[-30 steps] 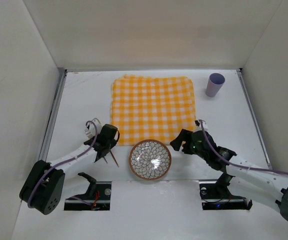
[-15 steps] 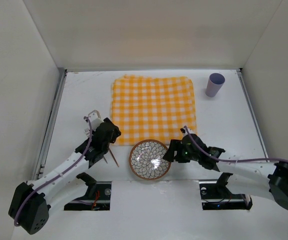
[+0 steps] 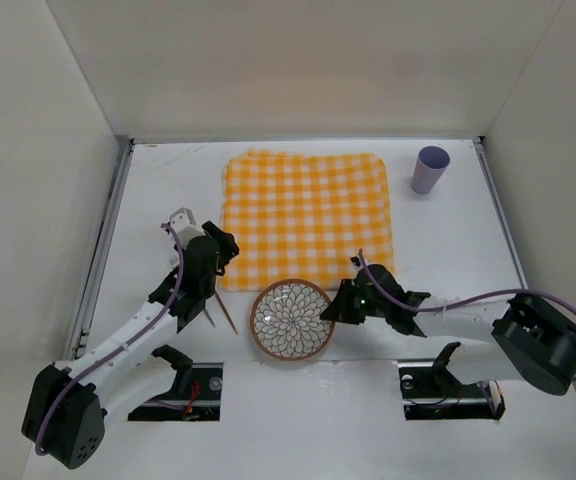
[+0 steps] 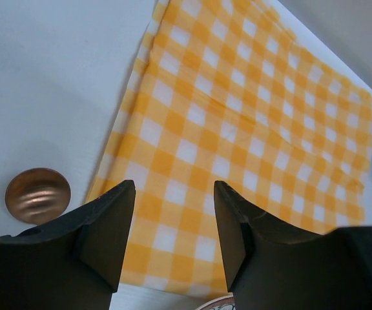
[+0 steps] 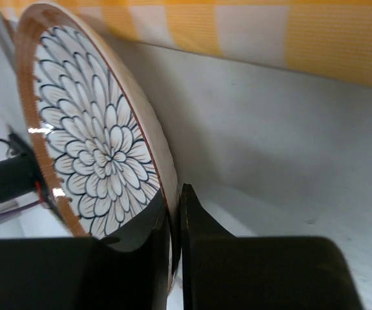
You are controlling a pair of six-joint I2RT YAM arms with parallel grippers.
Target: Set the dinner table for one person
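White walls closed round the dinner table [image 3: 448, 230], which lay beneath both sets of fingers and spread out from them on every side. Our right gripper [image 3: 345, 303] was pinched tight on the right-hand rim of the patterned plate [image 3: 290, 318], one finger inside the rim and one outside. The plate therefore lay to the left of those fingers, though we could not tell whether it sat flat on the surface. Just ahead of them ran the near edge of the checkered cloth [image 3: 306, 215], so we judged the carry should go forward and a little left. Our left gripper [image 3: 208, 262] hung with jaws well apart and nothing between them, above the cloth's near-left corner. Thin wooden sticks [image 3: 223, 312] lay just behind it. Farthest off, past the cloth's far right corner, stood a lilac cup [image 3: 430, 168].
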